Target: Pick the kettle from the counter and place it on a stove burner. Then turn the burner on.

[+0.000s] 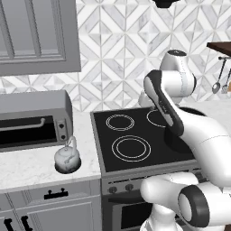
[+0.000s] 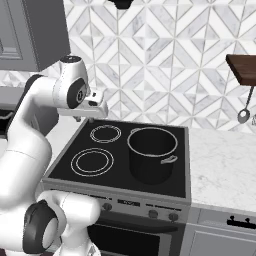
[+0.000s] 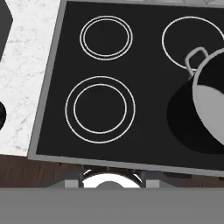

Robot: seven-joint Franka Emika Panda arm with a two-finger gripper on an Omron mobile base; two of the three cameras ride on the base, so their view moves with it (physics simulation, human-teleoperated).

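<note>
One kettle upright on counter, handle arching upward

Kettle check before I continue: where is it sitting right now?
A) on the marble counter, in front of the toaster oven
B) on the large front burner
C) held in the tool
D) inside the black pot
A: the kettle stands on the counter left of the cooktop, in front of the toaster oven; the large front stove burner is bare.

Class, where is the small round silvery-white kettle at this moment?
In the left base view, the small round silvery-white kettle sits on the white marble-look counter, left of the black glass cooktop and just before the grey toaster oven.
</note>
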